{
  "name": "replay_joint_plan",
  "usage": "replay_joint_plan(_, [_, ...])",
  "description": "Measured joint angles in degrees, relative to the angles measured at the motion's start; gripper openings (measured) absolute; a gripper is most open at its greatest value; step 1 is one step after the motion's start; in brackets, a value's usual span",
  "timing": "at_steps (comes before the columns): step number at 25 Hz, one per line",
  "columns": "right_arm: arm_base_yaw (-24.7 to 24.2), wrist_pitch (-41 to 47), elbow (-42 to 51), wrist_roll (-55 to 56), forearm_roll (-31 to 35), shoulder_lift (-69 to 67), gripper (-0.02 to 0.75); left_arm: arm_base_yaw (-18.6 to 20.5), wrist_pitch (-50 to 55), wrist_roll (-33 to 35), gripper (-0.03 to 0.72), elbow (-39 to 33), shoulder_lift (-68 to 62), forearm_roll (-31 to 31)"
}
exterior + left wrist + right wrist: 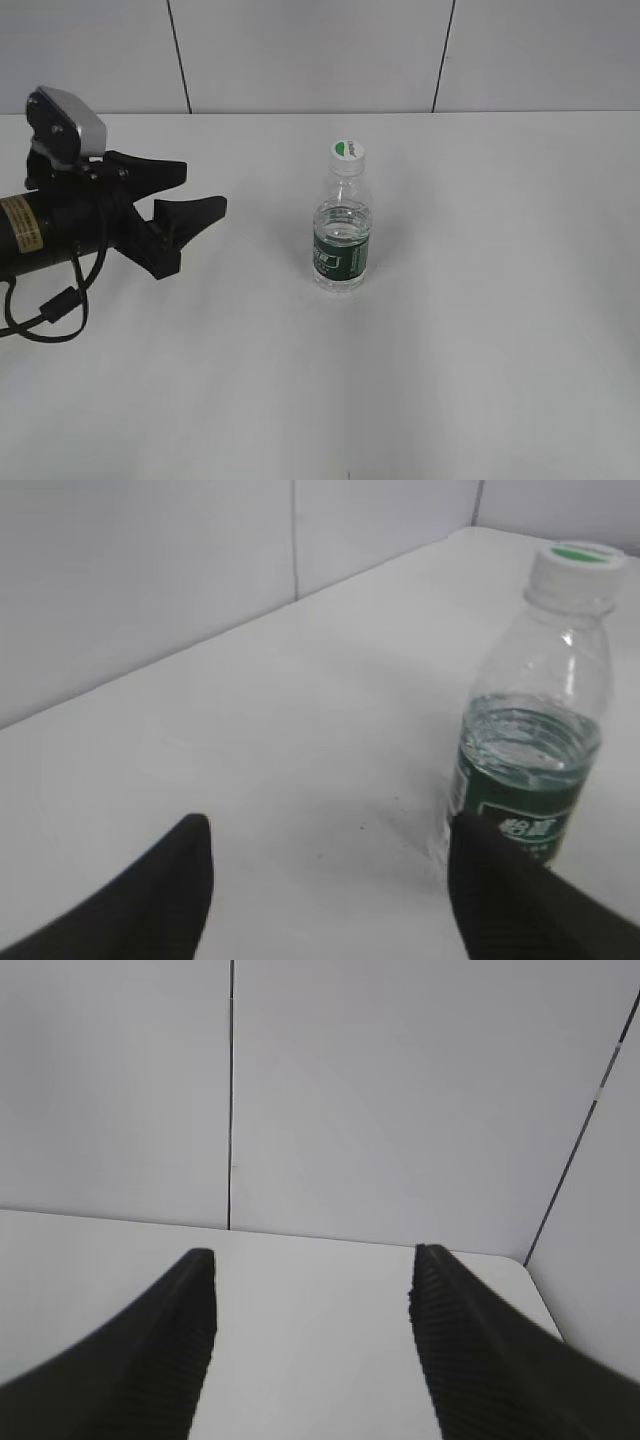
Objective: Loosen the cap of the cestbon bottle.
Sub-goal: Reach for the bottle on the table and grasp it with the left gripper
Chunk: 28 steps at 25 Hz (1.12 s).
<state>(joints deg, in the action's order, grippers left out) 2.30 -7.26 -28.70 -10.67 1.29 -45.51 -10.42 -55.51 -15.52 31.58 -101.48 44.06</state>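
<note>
Step in hand: approach; no contact yet. Small clear plastic cestbon bottle [342,232] with dark green label upright mid white counter [480,350]; small round white screw cap [347,152] on. Left gripper [200,195] well left of bottle, fingers apart, empty. Right gripper [312,1290] fingers apart, facing wall. Next, likely: one gripper clamps body, other grips cap.

The cestbon bottle [342,235] stood upright mid-table [480,350], cap [347,151] on top; the left gripper [198,190] lay well apart to its left.

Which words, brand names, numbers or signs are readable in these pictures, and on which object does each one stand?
Only the brand name 怡宝 can be read clearly.
Bottle green label: white print 怡宝 (cestbon), the rest too blurred to read.
Cap: green half-circle mark only; any text too small.
Left arm's yellow sticker: dark print, too small to read.
</note>
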Motion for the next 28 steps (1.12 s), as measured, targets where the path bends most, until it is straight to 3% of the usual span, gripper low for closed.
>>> replay_joint_plan(5, [0.0,-0.36,0.0,0.0,0.0,0.0,0.472,1.48,-5.99,-1.49,0.469,3.88,-7.38,8.41])
replay_joint_plan(13, [0.0,-0.46,0.0,0.0,0.0,-0.05,0.472,1.61,-11.29,-1.78,0.578,12.35,-17.45,20.32])
replay_joint_plan(19, [0.0,-0.57,0.0,0.0,0.0,-0.05,0.472,0.82,-12.41,-1.78,0.585,17.23,-21.17,21.68])
replay_joint_plan(28, [0.0,-0.57,0.0,0.0,0.0,-0.05,0.472,-5.11,-12.28,-1.85,0.585,22.22,-25.51,21.41])
